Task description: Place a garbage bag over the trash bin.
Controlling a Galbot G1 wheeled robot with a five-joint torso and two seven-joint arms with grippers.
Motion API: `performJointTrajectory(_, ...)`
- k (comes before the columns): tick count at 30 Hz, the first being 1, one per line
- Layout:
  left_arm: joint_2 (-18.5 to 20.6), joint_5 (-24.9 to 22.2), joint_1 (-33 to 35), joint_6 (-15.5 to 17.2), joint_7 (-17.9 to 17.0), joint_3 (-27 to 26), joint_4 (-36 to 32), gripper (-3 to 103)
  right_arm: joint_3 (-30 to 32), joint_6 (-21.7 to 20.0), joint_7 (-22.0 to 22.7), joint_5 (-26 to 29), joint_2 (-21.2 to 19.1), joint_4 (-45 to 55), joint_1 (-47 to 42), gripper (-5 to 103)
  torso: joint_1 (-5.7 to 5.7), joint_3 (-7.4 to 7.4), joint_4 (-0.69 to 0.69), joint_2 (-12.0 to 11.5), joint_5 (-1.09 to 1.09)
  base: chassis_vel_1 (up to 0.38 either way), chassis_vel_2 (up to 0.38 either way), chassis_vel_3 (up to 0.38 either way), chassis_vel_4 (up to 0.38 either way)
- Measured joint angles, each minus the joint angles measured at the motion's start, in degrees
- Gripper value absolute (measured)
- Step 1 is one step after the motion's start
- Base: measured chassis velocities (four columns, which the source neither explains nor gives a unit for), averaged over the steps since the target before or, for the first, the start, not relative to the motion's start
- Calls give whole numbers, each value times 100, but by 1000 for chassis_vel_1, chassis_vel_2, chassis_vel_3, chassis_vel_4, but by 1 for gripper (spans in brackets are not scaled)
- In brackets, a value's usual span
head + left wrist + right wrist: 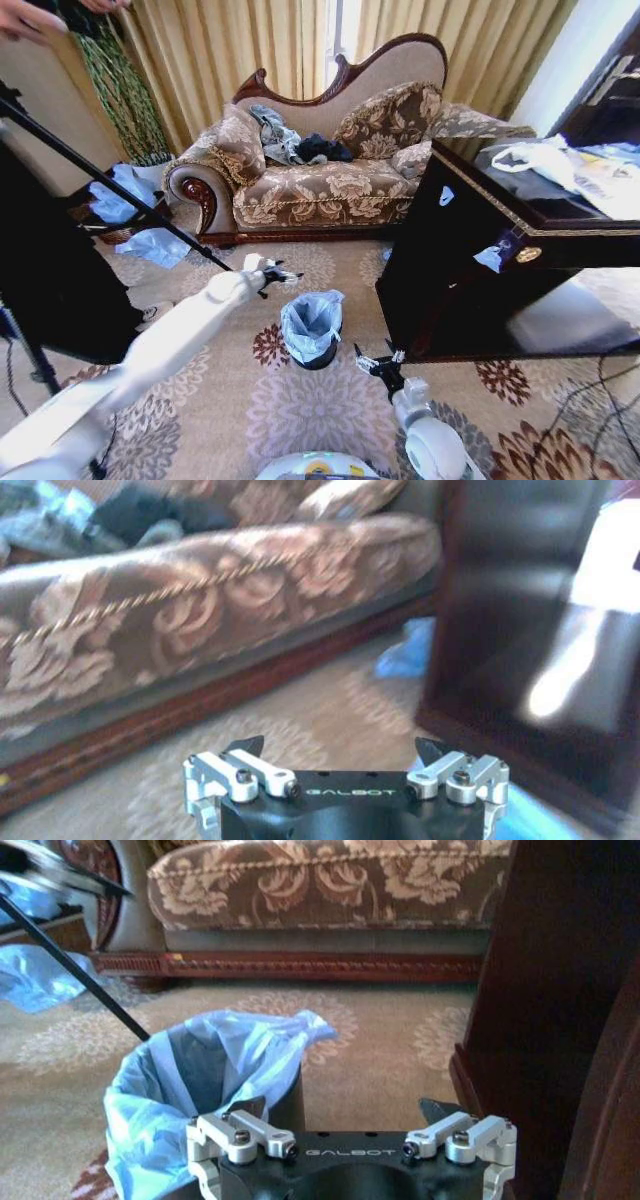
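The garbage bag (311, 322) sat draped inside the trash bin (316, 355) on the carpet (300, 410), before the sofa (320, 180). Both grippers hung empty, fingers apart: left gripper (283, 273) above-left, right gripper (375, 364) seemingly just beside it.

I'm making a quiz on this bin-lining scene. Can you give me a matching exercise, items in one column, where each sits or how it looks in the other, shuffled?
Items:
1. garbage bag
2. trash bin
3. left hand
4. right hand

Descriptions:
A. open, held above the carpet on the sofa side of the bin
B. pale blue, draped in and over the bin's mouth
C. open, low beside the bin, near the dark wooden cabinet
D. black, standing on the patterned carpet

Pairs: 1-B, 2-D, 3-A, 4-C
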Motion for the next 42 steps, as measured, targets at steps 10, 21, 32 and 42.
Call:
performJointTrajectory(10,-119,153,1350,-202,-77,-472,-599,99,-424,-454,889,-178,596,-57,356,100,0,1,-6,0,-2,0,0,0,0)
performJointTrajectory(21,-92,388,1905,-462,-78,-1006,-557,99,-1057,-950,1704,-138,1393,-807,1290,100,0,1,-4,0,0,0,0,0,0)
performJointTrajectory(32,-94,245,2063,-579,-187,-1374,-432,99,-1438,-1047,2199,-441,1698,-1591,2001,100,1,1,-4,0,-2,0,0,0,0)
performJointTrajectory(42,-106,114,2096,-643,-220,-1560,-275,99,-1603,-714,2735,-1065,2098,-2405,2240,100,1,1,-2,0,-6,0,0,0,0)
